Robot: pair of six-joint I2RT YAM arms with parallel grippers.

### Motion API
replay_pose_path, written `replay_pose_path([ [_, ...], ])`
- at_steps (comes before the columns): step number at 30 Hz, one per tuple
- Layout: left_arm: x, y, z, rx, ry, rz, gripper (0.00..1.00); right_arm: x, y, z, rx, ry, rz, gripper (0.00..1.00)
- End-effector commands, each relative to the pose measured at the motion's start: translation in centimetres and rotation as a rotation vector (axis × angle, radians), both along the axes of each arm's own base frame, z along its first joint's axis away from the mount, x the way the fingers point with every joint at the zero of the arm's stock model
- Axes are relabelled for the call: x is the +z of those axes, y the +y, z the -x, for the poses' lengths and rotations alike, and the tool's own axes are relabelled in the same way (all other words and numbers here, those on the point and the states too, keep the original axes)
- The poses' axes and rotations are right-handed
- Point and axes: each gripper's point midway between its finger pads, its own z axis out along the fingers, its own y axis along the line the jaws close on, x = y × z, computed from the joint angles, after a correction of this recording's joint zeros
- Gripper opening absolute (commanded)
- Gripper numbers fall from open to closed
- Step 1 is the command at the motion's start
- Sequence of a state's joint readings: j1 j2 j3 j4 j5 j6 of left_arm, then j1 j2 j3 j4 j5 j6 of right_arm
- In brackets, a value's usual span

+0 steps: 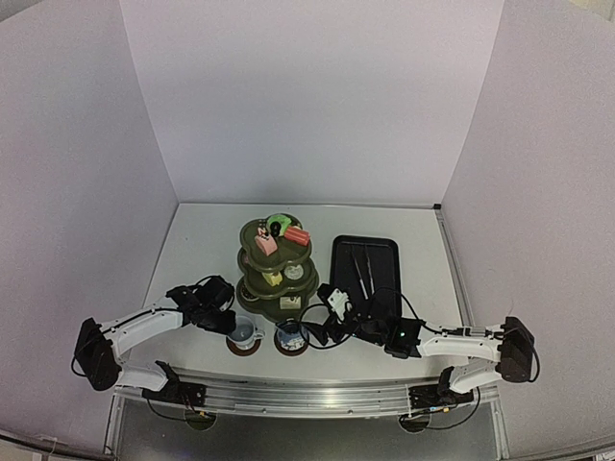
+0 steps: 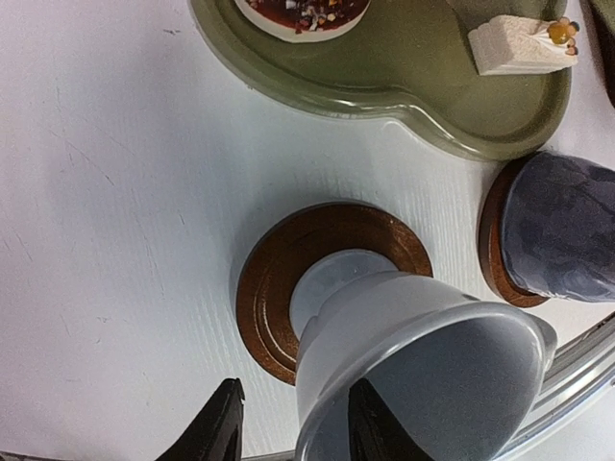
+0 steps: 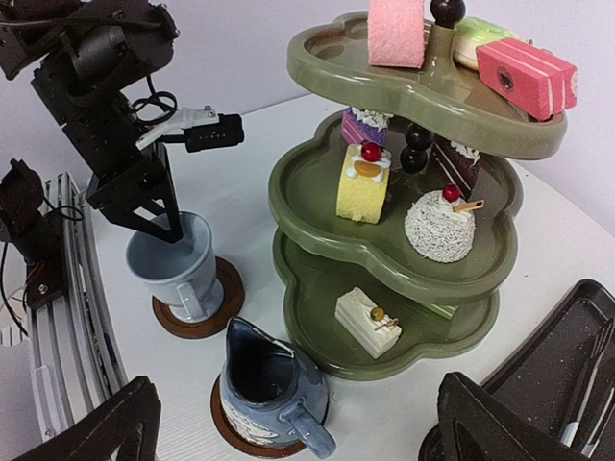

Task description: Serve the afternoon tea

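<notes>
The olive-green three-tier stand (image 1: 277, 264) holds several small cakes on all tiers (image 3: 363, 181). In front of it a light bluish cup (image 1: 244, 333) stands on a brown coaster (image 1: 243, 349), and a darker blue cup (image 1: 291, 334) stands on a second coaster (image 1: 291, 351). My left gripper (image 2: 298, 432) is open and straddles the light cup's rim (image 2: 404, 336), one finger inside and one outside, clear of the wall. From the right wrist view it (image 3: 163, 216) reaches down into that cup (image 3: 178, 264). My right gripper (image 3: 307, 432) is open and empty, to the right of the dark cup (image 3: 274, 384).
A black tray (image 1: 365, 264) with metal tongs (image 1: 361, 274) lies right of the stand. The stand's bottom tier (image 2: 423, 91) with a white cake slice (image 2: 519, 43) is close behind both cups. The metal rail (image 3: 67, 317) runs along the table's near edge.
</notes>
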State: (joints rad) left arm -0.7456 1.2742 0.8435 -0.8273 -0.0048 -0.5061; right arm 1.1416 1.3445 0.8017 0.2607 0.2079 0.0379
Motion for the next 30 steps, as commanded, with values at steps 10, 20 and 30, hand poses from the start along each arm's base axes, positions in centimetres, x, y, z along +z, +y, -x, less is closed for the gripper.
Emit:
replay_pose_path([
  [10,17.1,0.5,-10.6,-0.07,-0.751,0.026,0.7,-1.7,-10.2,-9.8,-0.476,0.213,0.099,0.98],
  [20,19.2,13.1,-17.1,0.343,-0.935,0.065,0.9,-2.0,-31.3,-17.9,-0.98,0.379,-0.072,0.98],
  [30,12.4,21.6,-14.9,0.598,-0.971,0.113,1.0,-1.5,-37.1,-12.6,-0.924,0.191,-0.304,0.98],
])
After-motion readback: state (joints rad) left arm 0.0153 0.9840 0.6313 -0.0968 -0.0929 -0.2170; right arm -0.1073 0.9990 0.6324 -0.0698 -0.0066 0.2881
